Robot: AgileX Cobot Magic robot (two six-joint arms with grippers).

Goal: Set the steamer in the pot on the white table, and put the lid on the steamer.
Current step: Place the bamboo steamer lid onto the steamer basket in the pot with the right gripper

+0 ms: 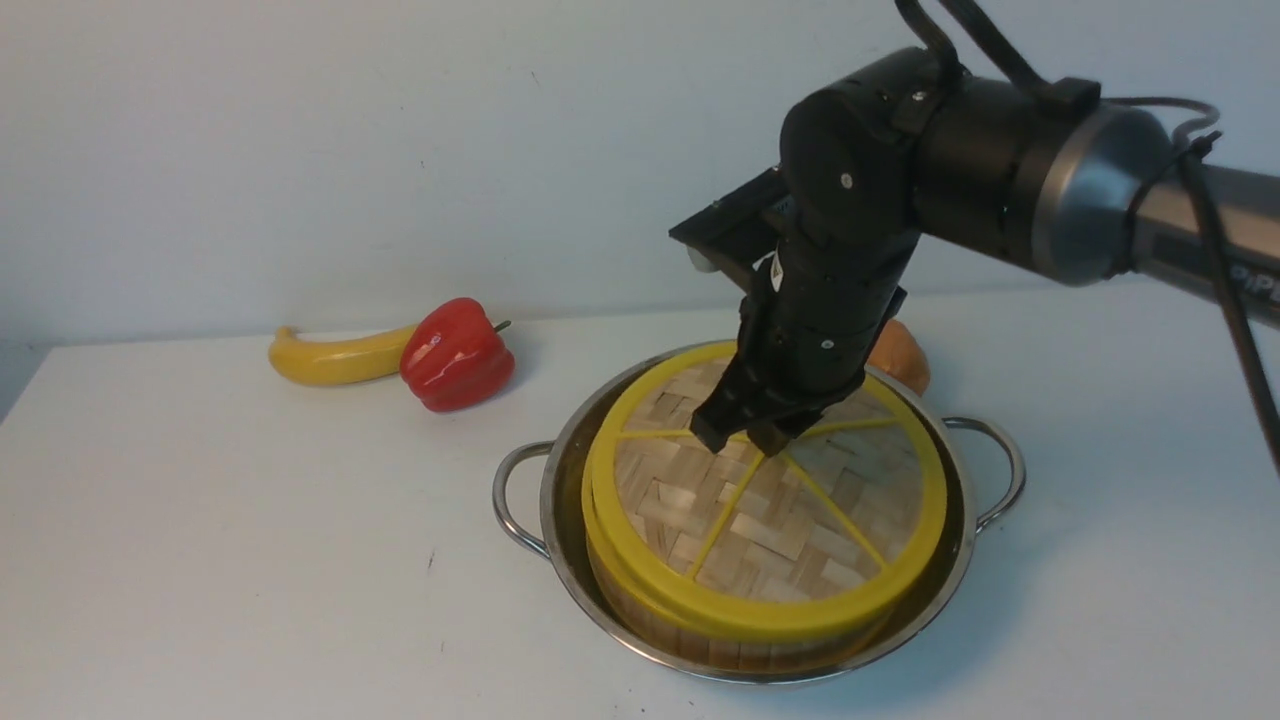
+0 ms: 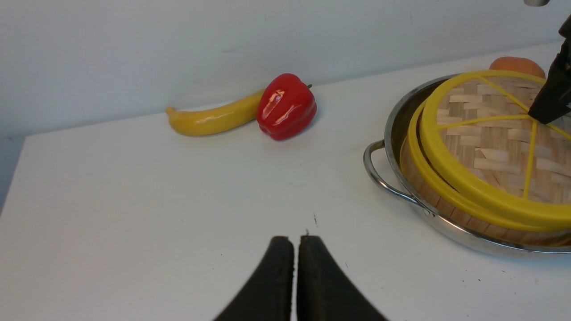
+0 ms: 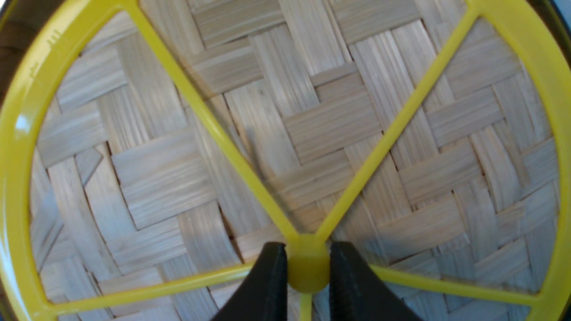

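The right gripper [image 1: 752,437] is pinching the yellow hub of the lid [image 1: 780,530], which is lying on the steamer [image 1: 640,610] inside the pot [image 1: 556,470]. The lid's rim is sitting slightly off the steamer's rim on the left, so I'd judge it needs centring and levelling before release. The left gripper [image 2: 295,249] is hovering closed and empty over bare worktop [image 1: 250,560]. A pepper [image 1: 457,355] and banana [image 1: 335,357] are lying side by side by the back edge, leaving room for lifting straight up.
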